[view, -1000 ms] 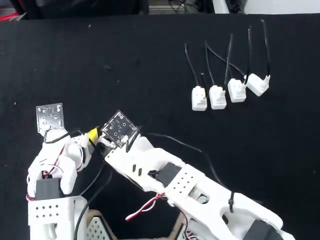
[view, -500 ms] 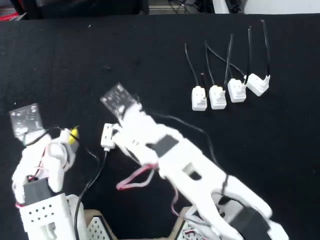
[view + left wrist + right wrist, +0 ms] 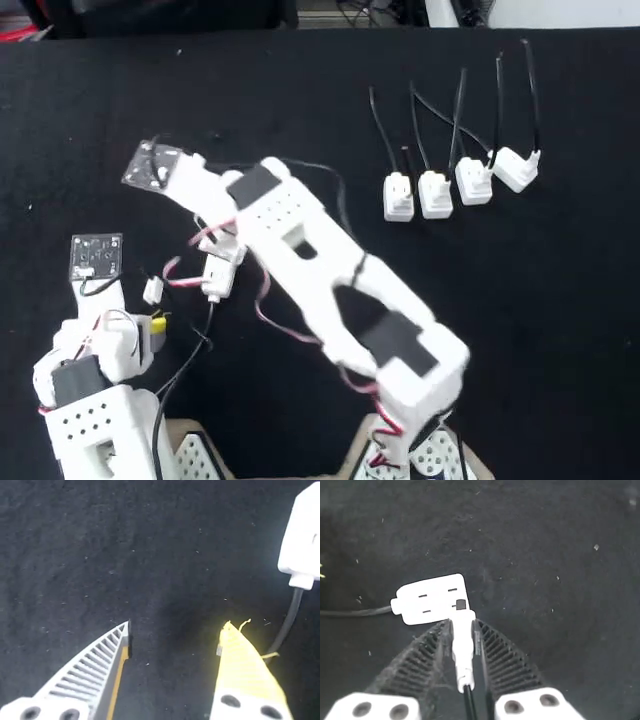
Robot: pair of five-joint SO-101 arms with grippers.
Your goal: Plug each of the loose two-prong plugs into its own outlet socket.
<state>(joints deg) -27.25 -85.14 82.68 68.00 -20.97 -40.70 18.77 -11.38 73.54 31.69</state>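
The right gripper (image 3: 461,624) is clamped on a small white plug (image 3: 463,645), with its black cord running back between the fingers (image 3: 420,665). The plug's nose sits right at the edge of a white outlet (image 3: 427,600) that lies flat, face up, on the black table (image 3: 300,90). Two pairs of slots on the outlet are bare, and there's a little dark square right by the plug's tip. Honestly can't tell if the prongs are in anything.

From above, the outlet is at the near left, partly under the right arm (image 3: 300,250), and its own cord trails toward the near edge. Meanwhile the left gripper (image 3: 176,626) is spread wide with nothing in it, hovering over the table to the left of the outlet. Four more plugs (image 3: 436,194) lie in a tight row at the far right, cords pointing away.
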